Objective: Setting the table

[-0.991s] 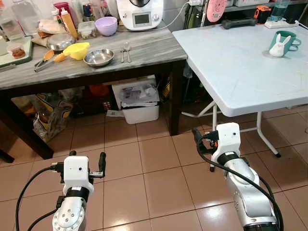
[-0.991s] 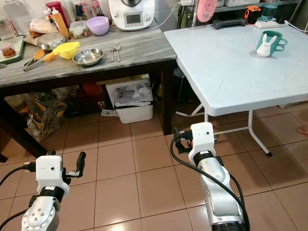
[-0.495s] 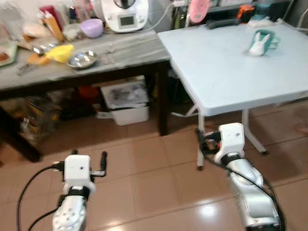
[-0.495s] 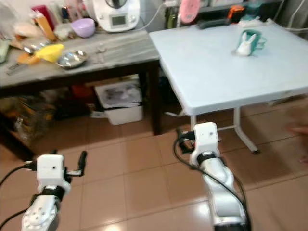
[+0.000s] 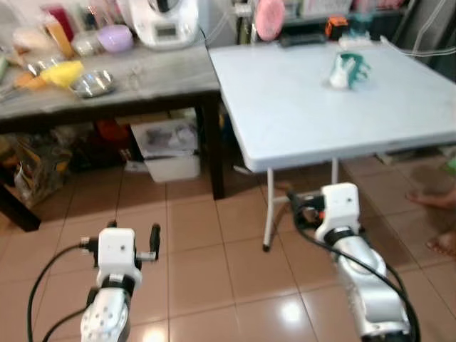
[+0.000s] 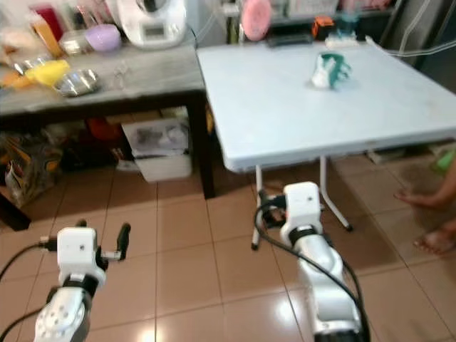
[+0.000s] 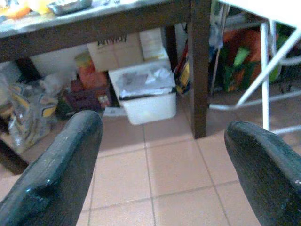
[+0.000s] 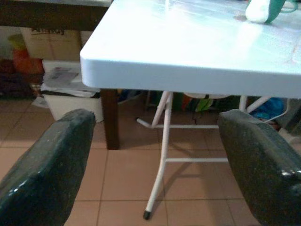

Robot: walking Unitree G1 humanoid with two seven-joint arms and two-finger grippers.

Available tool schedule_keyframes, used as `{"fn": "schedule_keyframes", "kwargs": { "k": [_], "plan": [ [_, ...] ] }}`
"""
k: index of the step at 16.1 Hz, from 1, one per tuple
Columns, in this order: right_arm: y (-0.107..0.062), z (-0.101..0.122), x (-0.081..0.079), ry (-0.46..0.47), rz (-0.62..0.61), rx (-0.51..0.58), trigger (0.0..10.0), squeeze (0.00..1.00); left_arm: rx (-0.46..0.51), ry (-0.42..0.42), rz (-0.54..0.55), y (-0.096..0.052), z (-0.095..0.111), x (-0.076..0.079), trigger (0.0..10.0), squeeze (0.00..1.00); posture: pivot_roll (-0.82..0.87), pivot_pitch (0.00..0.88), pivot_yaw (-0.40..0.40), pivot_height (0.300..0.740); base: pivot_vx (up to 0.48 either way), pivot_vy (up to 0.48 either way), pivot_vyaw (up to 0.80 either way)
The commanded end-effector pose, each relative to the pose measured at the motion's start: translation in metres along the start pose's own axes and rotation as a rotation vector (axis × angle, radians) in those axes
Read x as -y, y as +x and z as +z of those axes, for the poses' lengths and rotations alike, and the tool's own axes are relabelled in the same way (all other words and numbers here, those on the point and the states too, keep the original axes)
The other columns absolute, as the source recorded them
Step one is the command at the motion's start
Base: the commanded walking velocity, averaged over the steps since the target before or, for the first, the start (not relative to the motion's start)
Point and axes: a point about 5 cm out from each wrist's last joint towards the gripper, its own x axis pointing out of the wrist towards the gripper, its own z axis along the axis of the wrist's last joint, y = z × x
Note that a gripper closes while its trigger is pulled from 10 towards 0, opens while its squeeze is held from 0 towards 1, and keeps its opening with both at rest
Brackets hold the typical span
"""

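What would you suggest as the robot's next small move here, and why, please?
Probably turn right toward the white table. Both tools, left and right, are open and hold nothing, the white table carries only a green mug, and the steel bowl and yellow bowl sit on the dark one.

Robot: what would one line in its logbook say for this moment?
phase: approach | left tool: open, holds nothing, above floor | right tool: open, holds nothing, facing white table | mug: on white table | bowls: on dark table

The folding table point(image 5: 335, 107) has a smooth, pale plastic-looking top on thin white metal legs point(image 8: 157, 165). The floor tiles point(image 5: 199, 263) look glossy. A steel bowl point(image 5: 91, 83) shines on the far left.
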Motion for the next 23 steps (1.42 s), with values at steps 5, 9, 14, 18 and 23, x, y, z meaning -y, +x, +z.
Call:
{"fn": "schedule_keyframes", "kwargs": {
  "k": [5,9,14,18,23],
  "plan": [
    [0.0015,0.0018,0.0004,-0.009,-0.002,0.009,10.0,0.0,0.03,-0.013,-0.003,0.0009,0.0053,-0.0034,10.0,0.0,-0.19,0.085,0.077,0.74,0.0,-0.155,0.0],
    [0.0027,0.002,0.0007,-0.012,-0.001,0.01,10.0,0.0,0.06,-0.029,-0.057,-0.0008,0.0094,0.0021,10.0,0.0,-0.19,0.077,0.075,0.74,0.077,0.0,0.0],
    [0.0024,0.001,0.0009,-0.011,-0.001,0.01,10.0,0.0,0.058,-0.032,-0.062,-0.0015,0.0089,0.0023,10.0,0.0,-0.19,0.079,0.074,0.74,0.434,0.0,0.0],
    [0.0014,0.0004,0.0014,-0.012,-0.005,0.008,10.0,0.0,0.056,-0.034,-0.069,-0.0019,0.0084,0.0031,10.0,0.0,-0.19,0.079,0.074,0.74,0.441,0.0,0.0],
    [0.002,0.0009,0.0018,-0.012,-0.004,0.009,10.0,0.0,0.056,-0.034,-0.072,-0.001,0.0086,0.0044,10.0,0.0,-0.2,0.084,0.077,0.74,0.441,0.0,0.0]
  ]
}}
